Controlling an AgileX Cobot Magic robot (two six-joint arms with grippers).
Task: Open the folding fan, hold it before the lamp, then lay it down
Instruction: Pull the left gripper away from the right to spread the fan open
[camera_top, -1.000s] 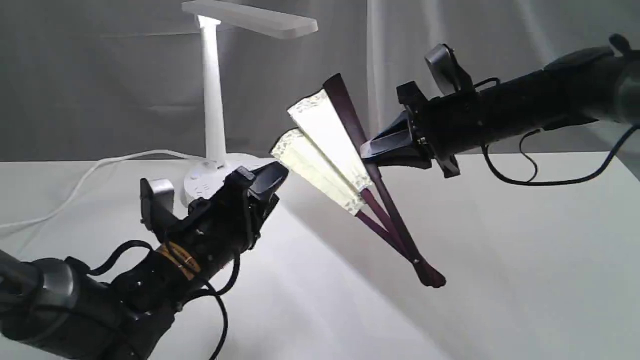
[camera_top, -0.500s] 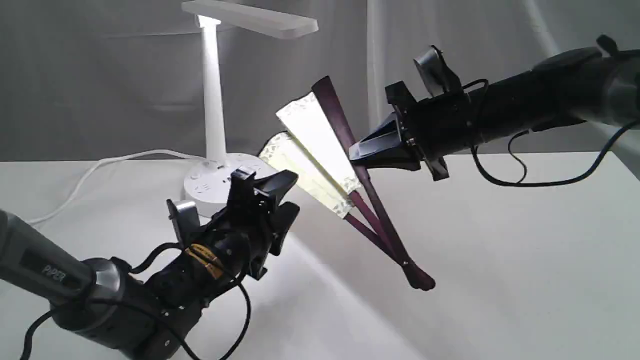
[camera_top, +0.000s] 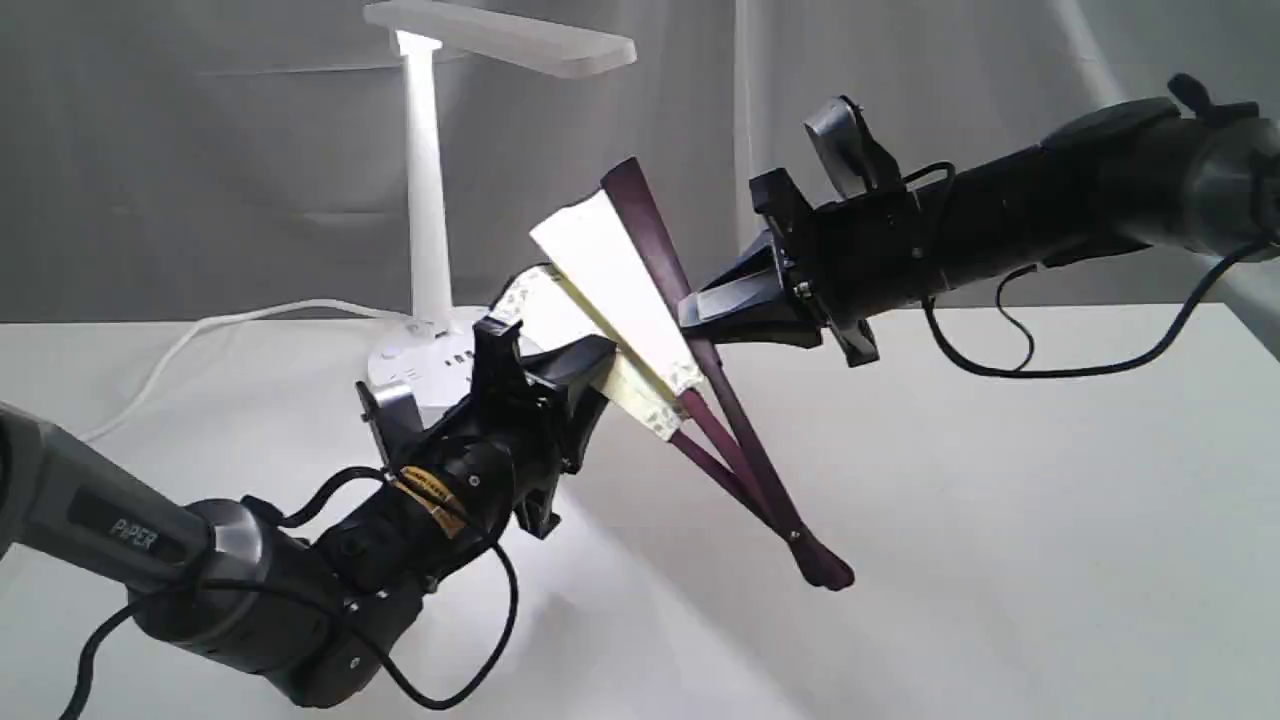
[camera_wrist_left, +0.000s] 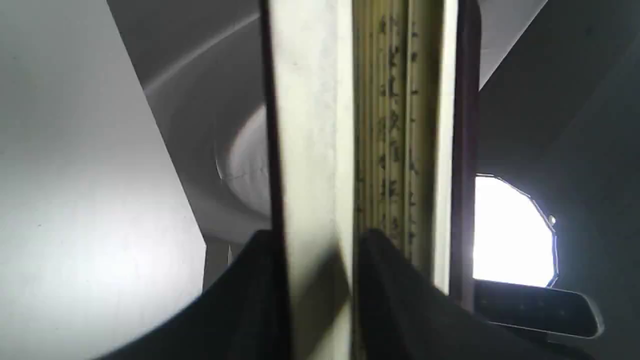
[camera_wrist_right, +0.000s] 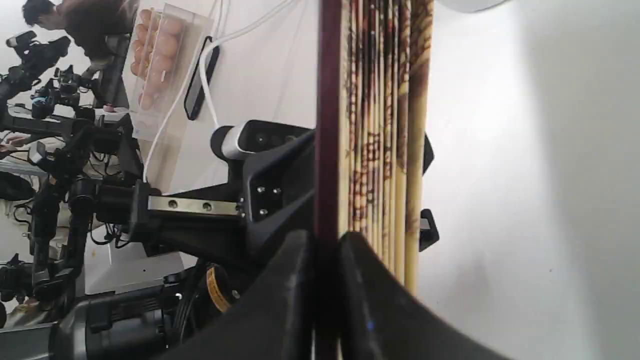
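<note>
The folding fan (camera_top: 610, 290) hangs partly open above the table, its pivot end pointing down, in front of the lit white lamp (camera_top: 425, 200). My right gripper (camera_top: 695, 315) is shut on the upper dark guard (camera_wrist_right: 327, 100). My left gripper (camera_top: 545, 350) is open and straddles the fan's lower cream section (camera_wrist_left: 310, 125), one finger on each side; I cannot tell whether they touch it. Folded pleats with black calligraphy (camera_wrist_left: 395, 125) show beside that section. In the left wrist view the lamp's light appears as a glare (camera_wrist_left: 510, 235).
The white table (camera_top: 1000, 500) runs under both arms. The lamp's cord (camera_top: 200, 335) trails off to the left. A grey curtain (camera_top: 150, 150) hangs behind. In the right wrist view a clear box (camera_wrist_right: 160, 60) and other gear stand beyond the table.
My left arm moved right until its open fingers came around the fan's lower section. My right gripper carried the fan slightly left.
</note>
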